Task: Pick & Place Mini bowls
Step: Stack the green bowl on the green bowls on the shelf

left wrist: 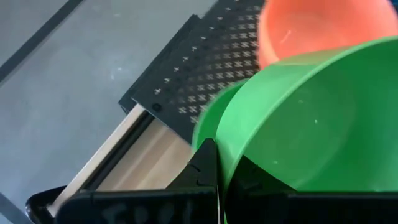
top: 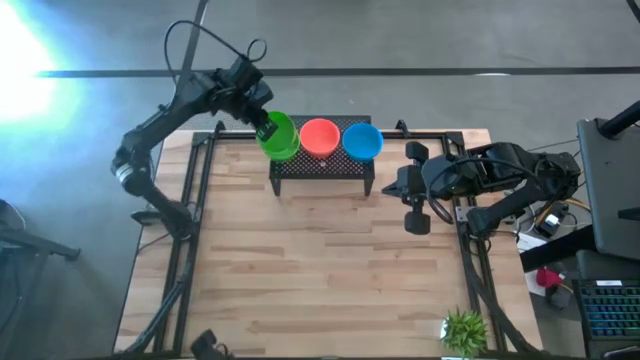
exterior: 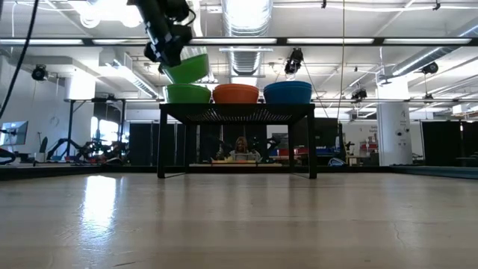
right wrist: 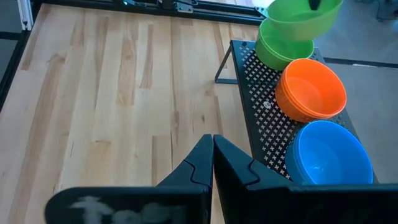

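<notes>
1. Sitting nearest, at the front edge of the wooden table (top: pixel 320 270), is a small potted plant (top: pixel 465 328), well apart from everything else.
2. Resting at the table's right side is the right gripper (right wrist: pixel 213 155); its two fingers are pressed together with nothing between them, and it points across the bare boards toward the rack.
3. Standing at the far edge of the table is a black perforated rack (top: pixel 320 166) on thin legs. On its top lie three groups of mini bowls in a row: a green bowl (exterior: pixel 187 93) at the left end, an orange-red bowl (top: pixel 320 136) in the middle, and a blue bowl (top: pixel 362 141) at the right end.
4. Hanging over the rack's left end is the left gripper (top: pixel 266 128), clenched on the rim of a second green bowl (exterior: pixel 187 69). That bowl is tilted and sits just above the green one on the rack; whether the two touch cannot be told.
5. Farthest off, beyond the table in the low view, a person (exterior: pixel 241 149) shows under the rack.
</notes>
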You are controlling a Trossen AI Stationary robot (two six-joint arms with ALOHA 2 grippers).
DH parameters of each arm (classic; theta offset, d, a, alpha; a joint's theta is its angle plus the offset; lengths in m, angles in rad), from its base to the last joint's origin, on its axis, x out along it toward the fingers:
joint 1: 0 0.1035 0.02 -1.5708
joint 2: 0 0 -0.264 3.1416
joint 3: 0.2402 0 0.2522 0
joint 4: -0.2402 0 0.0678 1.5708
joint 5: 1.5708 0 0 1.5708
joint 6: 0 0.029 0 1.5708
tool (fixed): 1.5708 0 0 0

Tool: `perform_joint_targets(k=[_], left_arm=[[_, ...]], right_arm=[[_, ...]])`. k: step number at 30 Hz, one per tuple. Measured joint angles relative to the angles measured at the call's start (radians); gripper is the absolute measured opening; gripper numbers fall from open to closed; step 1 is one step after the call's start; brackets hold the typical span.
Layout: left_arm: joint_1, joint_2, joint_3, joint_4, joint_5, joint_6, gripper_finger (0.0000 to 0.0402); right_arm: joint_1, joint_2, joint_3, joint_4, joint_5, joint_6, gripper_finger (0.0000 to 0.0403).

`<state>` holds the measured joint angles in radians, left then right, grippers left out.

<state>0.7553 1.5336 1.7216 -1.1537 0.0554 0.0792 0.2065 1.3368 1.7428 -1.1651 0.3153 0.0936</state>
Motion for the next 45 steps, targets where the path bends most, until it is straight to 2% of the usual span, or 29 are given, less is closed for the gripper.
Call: perform_joint_targets(k=[6, 20, 39, 45], left_arm=[[0.017, 0.051, 0.025, -0.007, 0.002, 0.003, 0.0], [0.018, 0.061, 0.026, -0.059, 0.004, 0.01, 0.0003], [0.015, 0.06, 0.026, -0.026, 0.003, 0.033, 0.0073], [0.014, 0.059, 0.046, -0.017, 0.003, 0.032, 0.0078]], right_arm=[[0.0, 0.0, 0.0, -0.007, 0.0, 0.0, 0.0008], [0.0, 0.0, 0.0, -0.006, 0.0, -0.025, 0.0008], [0.0, 0.0, 0.0, -0.005, 0.0, 0.003, 0.0008], [0.0, 0.0, 0.0, -0.006, 0.0, 0.0, 0.0008]])
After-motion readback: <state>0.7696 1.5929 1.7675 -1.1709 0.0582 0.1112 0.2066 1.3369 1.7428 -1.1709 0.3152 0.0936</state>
